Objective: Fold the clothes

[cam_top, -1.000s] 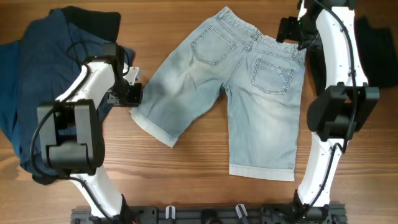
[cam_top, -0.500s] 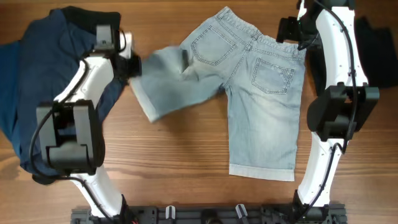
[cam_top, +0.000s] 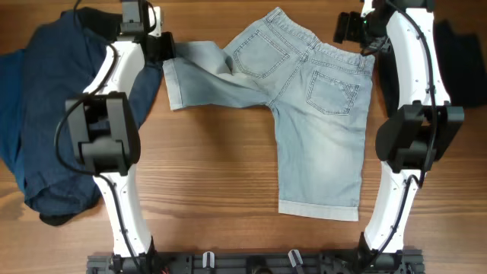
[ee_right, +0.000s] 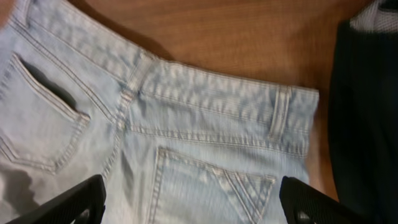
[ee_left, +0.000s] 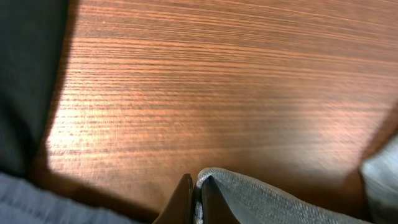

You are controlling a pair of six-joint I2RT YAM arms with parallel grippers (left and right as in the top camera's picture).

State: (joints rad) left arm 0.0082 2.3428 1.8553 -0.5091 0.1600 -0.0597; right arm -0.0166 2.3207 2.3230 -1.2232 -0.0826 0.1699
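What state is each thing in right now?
denim shorts: flat, pockets up, one leg stretched sideways, the other straight.
left gripper: shut on the sideways leg's hem.
right gripper: open, above the waistband.
dark blue garment: crumpled, left of the shorts.
black garment: bunched, right of the shorts.

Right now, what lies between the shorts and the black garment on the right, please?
Just a thin strip of bare table separates the shorts from the black garment; the right wrist view shows it.

denim shorts (cam_top: 312, 99): faded light blue, back pockets up, flat on the wood, waistband at the far edge
legs: one straight toward the near edge; the other bent sideways to the left, its hemmed end rumpled
dark blue garment (cam_top: 46, 114): crumpled heap, far left
black garment (cam_top: 464, 61): far right
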